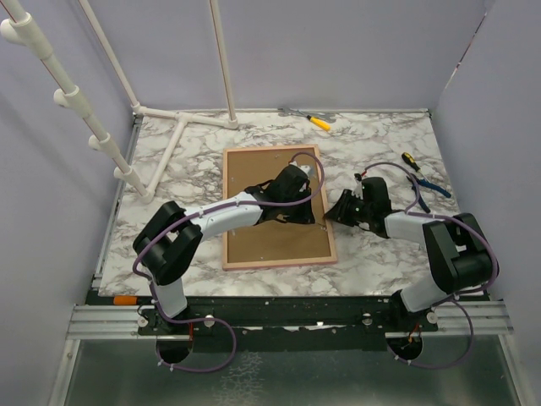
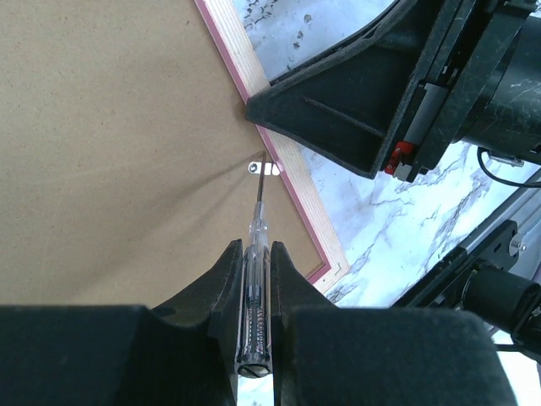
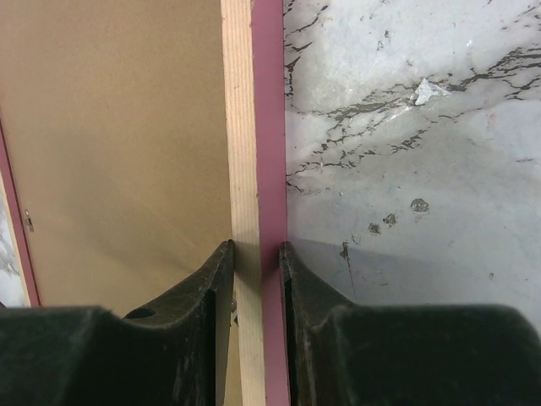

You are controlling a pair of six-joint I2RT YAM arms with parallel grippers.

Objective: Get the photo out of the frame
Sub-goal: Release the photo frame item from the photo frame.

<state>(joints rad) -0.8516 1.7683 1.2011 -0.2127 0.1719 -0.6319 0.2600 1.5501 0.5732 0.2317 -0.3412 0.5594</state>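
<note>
The frame (image 1: 270, 245) lay flat in the middle of the marble worktop (image 1: 372, 135), with its brown fibreboard back turned up and its thin pink border all around. The left hand (image 2: 256, 254) reached over the back from the left and was closed narrowly on a clear-handled screwdriver (image 2: 255, 288), which pointed away from the hand toward the right rail of the frame. The tip of this tool was at a small metal tab (image 2: 264, 168) that sat on the back just beside the rail; whether it touched the tab I could not tell. The right hand (image 3: 256, 249) came from the right side and gripped the same right rail, one of its fingers (image 3: 211, 279) on the fibreboard side and the other on the outer pink side, both pressed against the wood. The two hands were near each other at this edge. At the far edge of the worktop lay a yellow-handled tool (image 1: 319, 123), and on the right side, well apart from the frame, lay blue-handled pliers (image 1: 431, 186). A white pipe structure (image 1: 169, 152) stood at the far left.
</note>
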